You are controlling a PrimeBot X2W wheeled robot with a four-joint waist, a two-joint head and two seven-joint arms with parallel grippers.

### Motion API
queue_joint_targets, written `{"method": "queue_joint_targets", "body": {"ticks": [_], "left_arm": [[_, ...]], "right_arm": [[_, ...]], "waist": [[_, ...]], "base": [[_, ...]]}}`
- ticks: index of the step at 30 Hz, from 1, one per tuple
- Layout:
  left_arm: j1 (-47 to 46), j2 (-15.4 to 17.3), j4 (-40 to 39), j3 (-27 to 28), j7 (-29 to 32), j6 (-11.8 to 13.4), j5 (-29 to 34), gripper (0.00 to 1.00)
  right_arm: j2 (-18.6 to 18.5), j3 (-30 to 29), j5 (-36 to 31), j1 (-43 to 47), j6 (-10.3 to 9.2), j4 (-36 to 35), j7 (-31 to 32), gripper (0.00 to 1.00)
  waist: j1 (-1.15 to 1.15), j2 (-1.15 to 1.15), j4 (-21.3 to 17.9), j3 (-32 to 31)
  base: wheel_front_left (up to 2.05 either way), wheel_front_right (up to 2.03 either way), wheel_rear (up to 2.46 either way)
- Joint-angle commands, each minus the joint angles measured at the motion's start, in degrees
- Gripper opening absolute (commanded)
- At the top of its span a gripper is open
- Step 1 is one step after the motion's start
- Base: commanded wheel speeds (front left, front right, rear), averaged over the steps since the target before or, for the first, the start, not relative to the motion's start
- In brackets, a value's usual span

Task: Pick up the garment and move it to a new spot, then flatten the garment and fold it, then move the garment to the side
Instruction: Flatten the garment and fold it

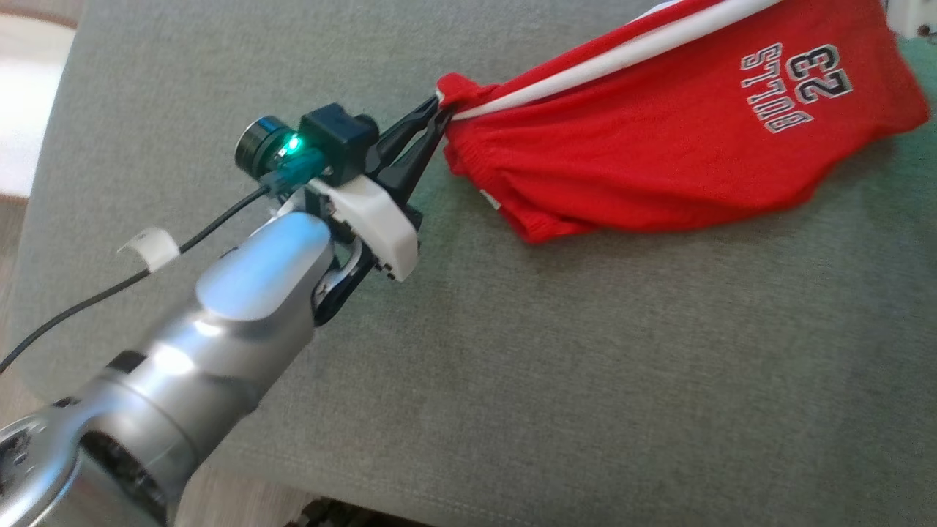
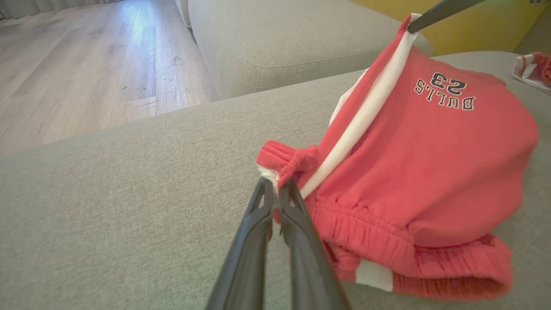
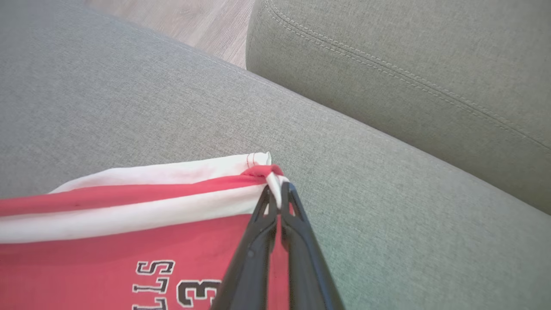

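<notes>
While the left claw [image 1: 438,111] pinches the bunched waistband end, the red shorts [image 1: 659,161] hang stretched over the grey cushion [image 1: 512,366], lower folds resting on it; right claw [image 3: 278,192] clamped on the white-striped hem corner, above the cushion's far right part.

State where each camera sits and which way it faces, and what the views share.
Head view: on the head, looking down at the grey cushion; shows the left forearm and left gripper pinching the red shorts.
Left wrist view: along its own shut fingers toward the red shorts and wooden floor; the right gripper shows at top.
Right wrist view: along the right gripper, shut on the red shorts' striped corner.
Shared: the BULLS 23 print, in all three.
</notes>
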Motion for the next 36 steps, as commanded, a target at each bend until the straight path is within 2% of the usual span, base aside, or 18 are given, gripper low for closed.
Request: {"method": "queue_joint_targets", "body": {"ticks": [1, 4, 5, 6, 7, 12, 19, 26, 28, 30, 33, 36], "left_arm": [[-2.50, 1.23, 0.20, 1.60, -0.58, -0.09, 0.29, 0.00], [-3.35, -0.46, 2.65, 1.49, -1.26, -0.68, 0.34, 0.00], [-3.56, -0.92, 3.40, 1.44, -1.44, -0.86, 0.33, 0.07], [-3.77, -1.31, 4.11, 1.40, -1.62, -1.02, 0.35, 0.49], [-3.96, -1.67, 4.79, 1.38, -1.79, -1.16, 0.37, 1.00], [-4.12, -2.54, 7.50, 1.83, -2.49, -1.64, 0.09, 1.00], [-2.92, -0.68, 8.16, 4.15, -3.02, -1.08, 0.90, 1.00], [3.03, 3.76, -1.18, 15.68, -3.07, 3.61, 2.73, 1.00], [7.11, 5.62, -5.49, 19.44, -3.07, 6.12, 4.92, 1.00], [9.99, 6.28, -8.52, 22.16, -3.07, 7.56, 5.85, 1.00], [14.70, 6.86, -12.88, 25.95, -3.08, 9.43, 7.30, 1.00], [20.21, 7.09, -17.09, 29.43, -3.08, 10.47, 8.49, 1.00]], "right_arm": [[0.54, 0.10, -0.64, -1.67, -0.10, -1.18, -0.63, 0.00], [0.55, 1.43, -1.05, -2.51, -0.10, 0.80, -1.41, 0.00], [0.43, 2.12, -1.47, -2.77, -0.10, 1.01, -2.34, 0.57], [0.25, 2.43, -1.92, -3.08, -0.10, 1.43, -3.60, 1.00], [0.29, 2.67, -2.06, -3.31, -0.10, 1.89, -4.77, 1.00], [1.26, 3.00, -1.39, -3.88, -0.10, 4.35, -10.69, 1.00], [1.77, 4.76, 1.63, -2.56, -0.10, 4.99, -21.89, 1.00], [4.04, 4.78, 6.06, 3.15, -0.10, 2.35, -36.67, 1.00], [5.05, 3.15, 7.07, 6.60, -0.10, 0.77, -42.71, 1.00], [5.65, 1.47, 7.31, 9.60, -0.10, -0.63, -47.29, 1.00], [4.94, 1.68, 4.17, 15.09, -0.10, -3.33, -52.68, 1.00], [6.04, -1.40, 2.87, 20.93, -0.10, -5.38, -56.95, 1.00]], "waist": [[-0.01, 0.00, 1.15, 1.27], [-0.01, 0.00, 1.72, 1.78], [-0.01, 0.00, 1.84, 1.88], [-0.01, 0.00, 1.92, 2.00], [-0.01, 0.00, 1.97, 2.09], [-0.01, 0.00, 1.42, 1.50], [-0.01, 0.00, -1.43, -2.40], [-0.01, 0.00, -6.43, -9.29], [-0.01, 0.00, -8.70, -12.28], [-0.01, 0.00, -9.92, -14.11], [-0.01, 0.00, -11.55, -16.59], [-0.01, 0.00, -13.25, -18.65]], "base": [[0.00, 0.00, 0.00], [0.00, 0.00, 0.00], [0.00, 0.00, 0.00], [0.00, 0.00, 0.00], [0.00, 0.00, 0.00], [0.00, 0.00, 0.00], [0.00, 0.00, 0.00], [0.00, 0.00, 0.00], [0.00, 0.00, 0.00], [0.00, 0.00, 0.00], [0.00, 0.00, 0.00], [0.00, 0.00, 0.00]]}}
